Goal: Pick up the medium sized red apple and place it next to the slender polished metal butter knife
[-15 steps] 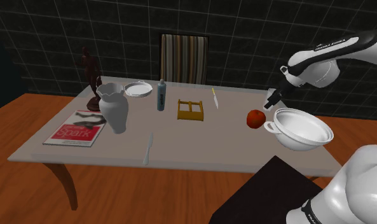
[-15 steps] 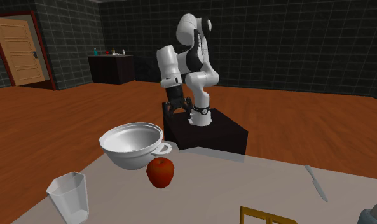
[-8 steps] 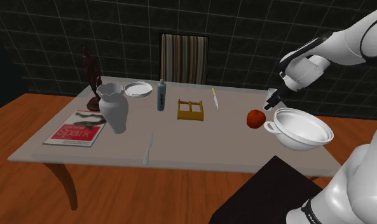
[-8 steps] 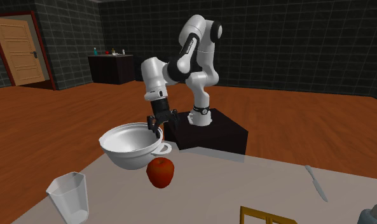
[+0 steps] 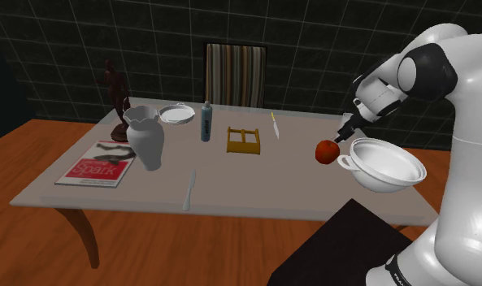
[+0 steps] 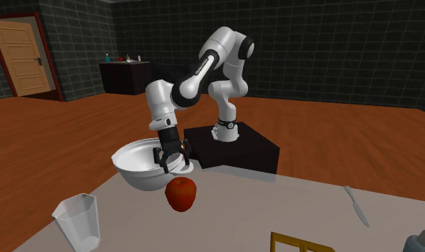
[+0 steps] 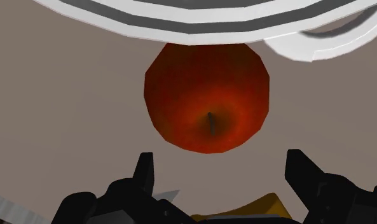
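A red apple [image 5: 327, 151] [image 6: 180, 194] lies on the grey table [image 5: 296, 183], touching a white handled bowl [image 5: 385, 164] [image 6: 142, 163]. My black gripper [image 5: 345, 131] [image 6: 170, 162] hangs open just above the apple, close to the bowl's rim. From the wrist, the apple [image 7: 207, 98] sits ahead of the gripper [image 7: 220, 162], whose fingers stand apart and touch nothing. A slender grey butter knife [image 5: 188, 188] [image 6: 355, 204] lies near the table's front edge, well toward the shoulder view's left of the apple.
A wooden tray [image 5: 243, 140], a second small knife [image 5: 274, 126], a bottle [image 5: 206, 121], a white plate [image 5: 176, 113], a white vase [image 5: 145, 136], a magazine [image 5: 95, 163] and a dark statuette [image 5: 115, 99] share the table. A clear cup [image 6: 78, 222] stands near the bowl.
The arm has swung out from over its stand, past the bowl, and lowered the open gripper to just above the apple. The apple and bowl have not moved.
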